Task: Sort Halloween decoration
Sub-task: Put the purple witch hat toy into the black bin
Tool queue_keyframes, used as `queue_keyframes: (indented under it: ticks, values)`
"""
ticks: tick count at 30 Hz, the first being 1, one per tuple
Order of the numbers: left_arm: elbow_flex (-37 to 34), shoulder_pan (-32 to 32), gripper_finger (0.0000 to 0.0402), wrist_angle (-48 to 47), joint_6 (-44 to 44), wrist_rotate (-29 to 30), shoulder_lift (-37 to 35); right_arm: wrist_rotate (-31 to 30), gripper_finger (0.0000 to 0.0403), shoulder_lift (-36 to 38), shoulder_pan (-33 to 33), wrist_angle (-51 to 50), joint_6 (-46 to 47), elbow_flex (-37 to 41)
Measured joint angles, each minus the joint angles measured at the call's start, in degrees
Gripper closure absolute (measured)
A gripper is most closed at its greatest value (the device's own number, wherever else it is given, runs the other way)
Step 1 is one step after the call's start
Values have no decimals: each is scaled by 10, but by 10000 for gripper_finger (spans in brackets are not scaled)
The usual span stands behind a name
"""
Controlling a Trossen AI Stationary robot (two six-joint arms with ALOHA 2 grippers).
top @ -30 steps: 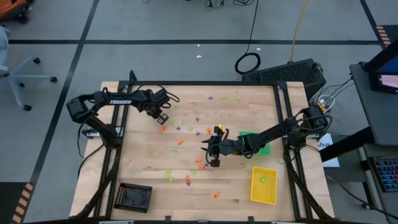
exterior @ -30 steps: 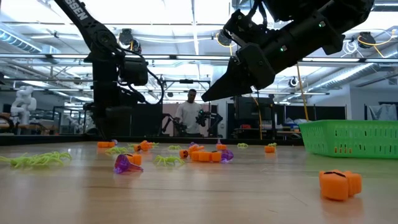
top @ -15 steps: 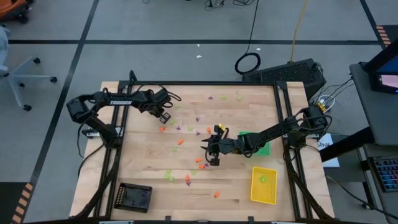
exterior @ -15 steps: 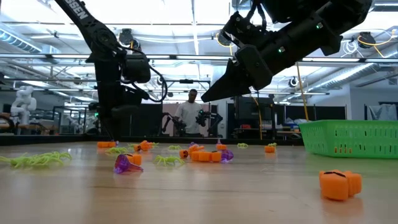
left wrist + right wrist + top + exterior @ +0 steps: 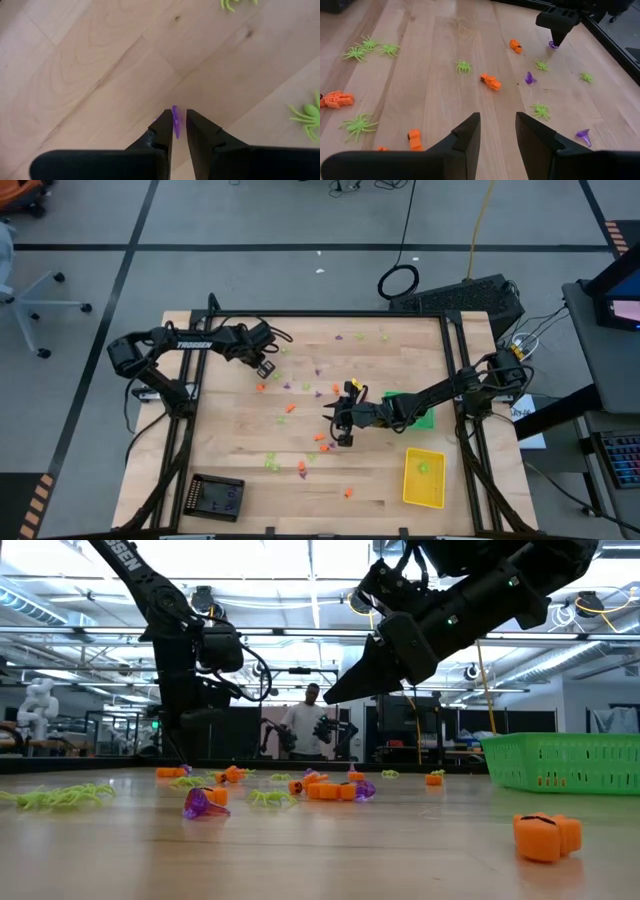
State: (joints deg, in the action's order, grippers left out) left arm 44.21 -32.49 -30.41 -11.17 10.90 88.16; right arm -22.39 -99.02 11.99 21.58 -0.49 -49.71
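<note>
Jaws pinch 1 purple trinket (image 5: 175, 120); 2 lime spiders (image 5: 306, 117).

Left tool (image 5: 179, 131) pinched narrow; right tool (image 5: 496, 131) parted, empty.

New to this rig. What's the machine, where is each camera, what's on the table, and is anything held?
Two dark robot arms work at a wooden table. One camera looks down from overhead, one sits at tabletop height, and one rides on each wrist. Scattered on the wood are tiny plastic Halloween trinkets: orange pieces, purple pieces, lime green spiders. A green tray, a yellow tray and a black tray sit near the edges. The left gripper pinches a small purple trinket. The right gripper hangs open above the table, holding nothing.
</note>
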Motion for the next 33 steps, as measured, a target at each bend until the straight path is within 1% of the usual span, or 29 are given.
queue_keyframes:
  ticks: [18,21,25,33]
  values:
    - [0,0,355,-19,15,1,0,0,293,0,0,0,0,0]
    - [0,0,365,-19,15,1,0,0,293,0,0,0,0,0]
    - [0,0,395,-18,16,-3,0,0,293,0,0,0,-1,0]
    - [0,7,398,-16,31,-1,2,0,293,0,0,0,0,0]
